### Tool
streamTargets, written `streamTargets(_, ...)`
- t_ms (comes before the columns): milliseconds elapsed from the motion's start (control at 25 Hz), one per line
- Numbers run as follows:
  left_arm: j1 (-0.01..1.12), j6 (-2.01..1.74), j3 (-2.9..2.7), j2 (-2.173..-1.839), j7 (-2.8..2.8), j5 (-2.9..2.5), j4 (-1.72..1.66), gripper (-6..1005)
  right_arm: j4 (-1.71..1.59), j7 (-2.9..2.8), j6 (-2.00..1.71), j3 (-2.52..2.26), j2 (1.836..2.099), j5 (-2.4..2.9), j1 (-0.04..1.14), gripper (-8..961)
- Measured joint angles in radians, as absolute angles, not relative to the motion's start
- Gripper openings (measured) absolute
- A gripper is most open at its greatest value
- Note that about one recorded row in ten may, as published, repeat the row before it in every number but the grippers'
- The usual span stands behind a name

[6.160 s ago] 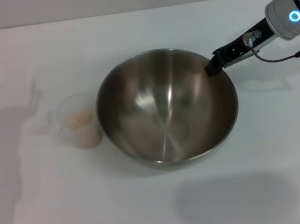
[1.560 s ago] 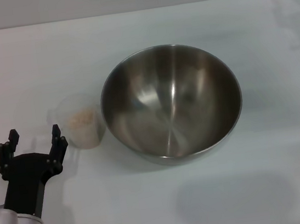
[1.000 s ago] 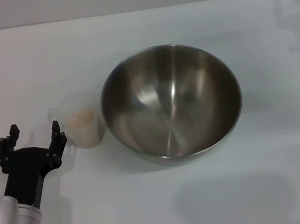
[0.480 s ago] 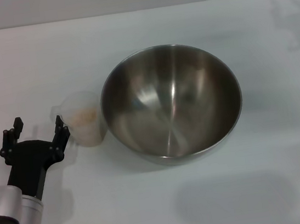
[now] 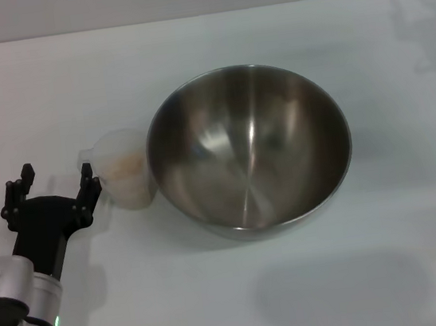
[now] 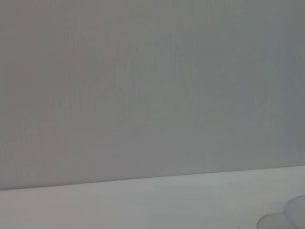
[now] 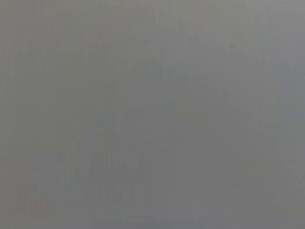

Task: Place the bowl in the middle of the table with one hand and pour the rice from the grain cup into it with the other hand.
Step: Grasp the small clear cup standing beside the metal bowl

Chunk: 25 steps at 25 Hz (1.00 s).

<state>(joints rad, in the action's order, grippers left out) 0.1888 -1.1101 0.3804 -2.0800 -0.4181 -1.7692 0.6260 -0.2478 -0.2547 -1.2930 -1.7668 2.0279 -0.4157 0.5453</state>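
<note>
The shiny steel bowl [image 5: 249, 148] stands upright in the middle of the white table [image 5: 281, 34], and its inside shows no grains. The clear grain cup [image 5: 125, 179] stands just left of the bowl, almost touching it, with pale rice [image 5: 123, 167] inside. My left gripper [image 5: 55, 180] is open, low over the table, just left of the cup; its right finger [image 5: 87, 182] is close to the cup's handle. A cup edge shows faintly in the left wrist view [image 6: 286, 217]. My right gripper is out of view.
The left arm's white and black wrist [image 5: 18, 290] fills the near left corner. The right wrist view shows only plain grey. Faint shadows lie on the table at the far right [image 5: 426, 31].
My left gripper has moved forward and to the right, up to the cup's left side. The cup has shifted slightly towards the bowl. The right arm left the bowl's rim and went out of view.
</note>
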Motion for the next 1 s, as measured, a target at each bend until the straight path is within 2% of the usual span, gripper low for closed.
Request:
streamTargets(720,0.237,-1.107,0.379,-2.080,-0.347,-1.769,0.584,714,-0.244,-0.255,-1.264,-1.761,2.028,-0.416,0.566,452)
streamTargets(1000,0.256,-1.100,0.373,-2.080,-0.341,-1.773,0.572,442,-0.244,-0.255,-1.262,-1.761,2.028,-0.416,0.570,452)
